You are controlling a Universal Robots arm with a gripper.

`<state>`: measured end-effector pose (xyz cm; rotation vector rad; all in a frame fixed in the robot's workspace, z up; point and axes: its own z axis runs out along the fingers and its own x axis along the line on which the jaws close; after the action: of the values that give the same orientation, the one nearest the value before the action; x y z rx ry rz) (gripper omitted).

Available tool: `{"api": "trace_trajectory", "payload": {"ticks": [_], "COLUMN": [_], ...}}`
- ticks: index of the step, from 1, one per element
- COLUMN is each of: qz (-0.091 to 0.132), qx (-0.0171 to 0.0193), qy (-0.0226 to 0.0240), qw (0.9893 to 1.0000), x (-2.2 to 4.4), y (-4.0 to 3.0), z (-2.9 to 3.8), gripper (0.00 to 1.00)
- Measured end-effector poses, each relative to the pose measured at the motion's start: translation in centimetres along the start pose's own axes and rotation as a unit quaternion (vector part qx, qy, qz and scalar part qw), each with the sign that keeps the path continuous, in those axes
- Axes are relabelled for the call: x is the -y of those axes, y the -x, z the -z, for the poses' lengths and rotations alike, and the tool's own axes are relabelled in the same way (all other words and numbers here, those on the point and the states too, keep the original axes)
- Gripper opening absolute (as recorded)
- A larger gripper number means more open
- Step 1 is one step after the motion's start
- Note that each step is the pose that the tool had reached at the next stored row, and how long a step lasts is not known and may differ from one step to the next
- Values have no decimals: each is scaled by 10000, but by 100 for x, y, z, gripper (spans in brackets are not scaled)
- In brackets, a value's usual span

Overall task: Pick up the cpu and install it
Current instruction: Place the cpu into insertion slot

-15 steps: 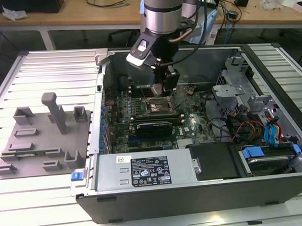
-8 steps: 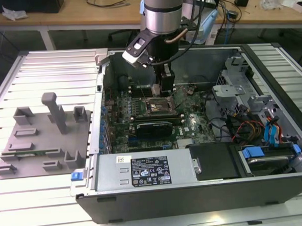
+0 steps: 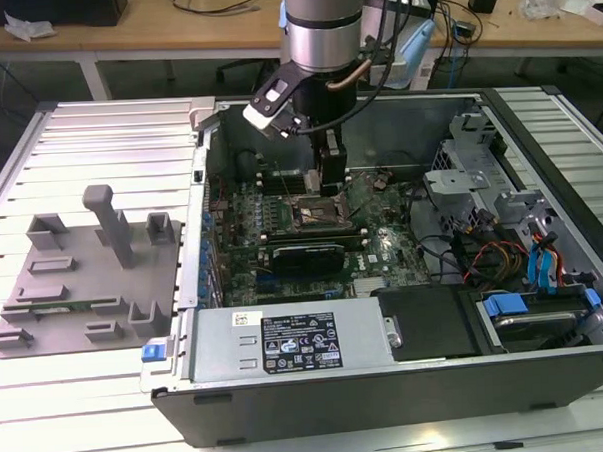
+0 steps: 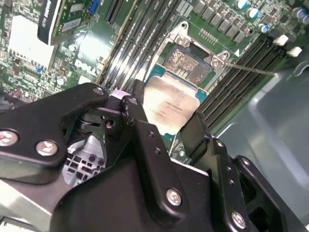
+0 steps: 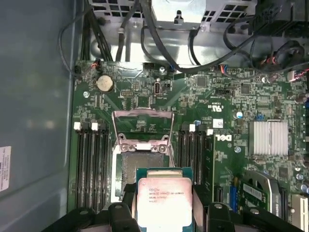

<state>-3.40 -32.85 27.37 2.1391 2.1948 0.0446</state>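
- Exterior view, upper centre of the frame: the gripper (image 3: 331,177) hangs inside the open computer case (image 3: 409,391), over the motherboard socket (image 3: 316,213).
- In both wrist views the cpu (image 5: 164,203) (image 4: 170,102) is a flat square with a pale silvery lid bearing small print, mounted on a green-edged board.
- Black fingers (image 5: 128,200) clamp two opposite edges of it.
- The cpu is held just above the open socket, whose metal load frame (image 5: 143,126) is swung up.

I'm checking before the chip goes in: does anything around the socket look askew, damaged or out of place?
Nothing stands out. The cpu sits squarely between the fingers of the gripper, over the motherboard by the open socket, whose retaining frame is flipped up. No damage or loose parts are visible.
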Motion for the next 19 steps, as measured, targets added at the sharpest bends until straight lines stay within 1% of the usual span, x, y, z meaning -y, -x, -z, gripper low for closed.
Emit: {"api": "trace_trajectory", "payload": {"ticks": [2,5,10,15,17,19], "qz": [59,88,89,89,89,89], "qx": [-5,-7,-7,-9,-11,-11], "qy": [2,3,3,3,4,3], "qw": [10000,10000,10000,10000,10000,10000], "x": [9,30,62,71,73,76], "y": [-3,-7,-40,-98,-114,-133], "z": [-79,-170,-270,-370,-396,-443], "gripper": [55,55,55,55,55,55]}}
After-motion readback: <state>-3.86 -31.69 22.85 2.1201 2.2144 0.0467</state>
